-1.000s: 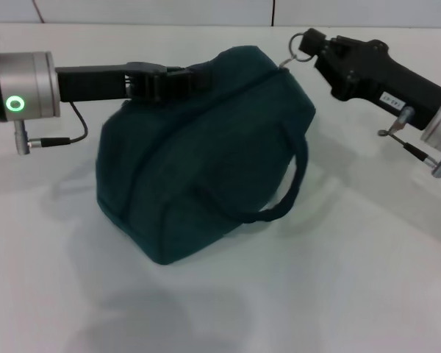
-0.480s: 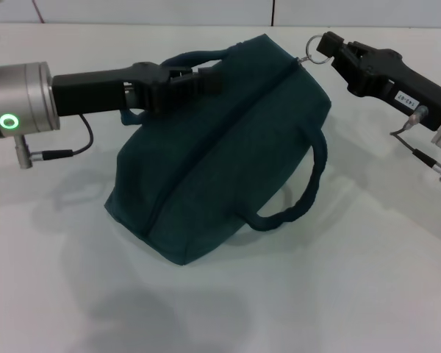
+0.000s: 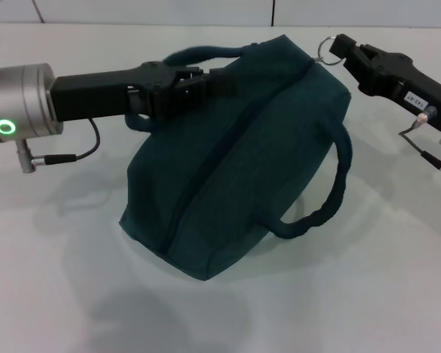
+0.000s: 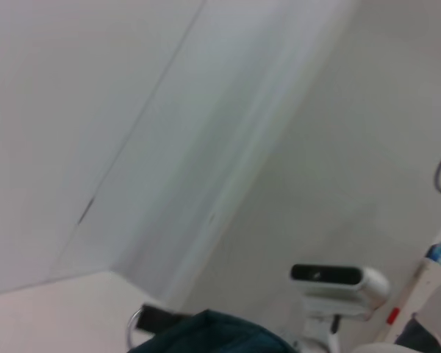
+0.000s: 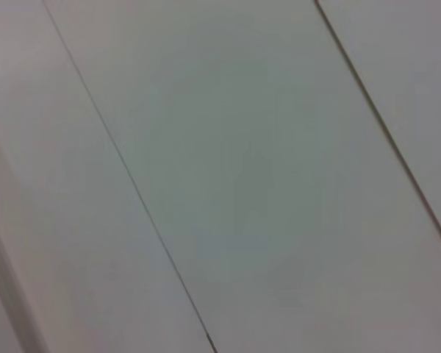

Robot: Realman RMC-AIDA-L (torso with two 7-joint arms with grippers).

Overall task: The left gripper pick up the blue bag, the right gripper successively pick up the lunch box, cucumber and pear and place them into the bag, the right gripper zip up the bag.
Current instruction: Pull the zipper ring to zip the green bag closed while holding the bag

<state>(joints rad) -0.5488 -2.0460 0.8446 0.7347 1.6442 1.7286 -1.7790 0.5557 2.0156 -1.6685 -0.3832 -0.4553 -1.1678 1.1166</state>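
Bright, even overhead light; soft shadow beneath the blue bag (image 3: 235, 169); wrist views blurred.

A white table (image 3: 338, 294) fills most of the head view, matte and evenly lit, with soft grey shadows on it. Behind its far edge runs a pale wall (image 3: 169, 11) with a dark vertical seam and a thin dark line near the left corner. The left wrist view shows a light wall (image 4: 95, 110) and a camera (image 4: 338, 283) on a white stand (its base is cut off). The right wrist view shows only pale panels (image 5: 242, 169) split by thin dark seams.
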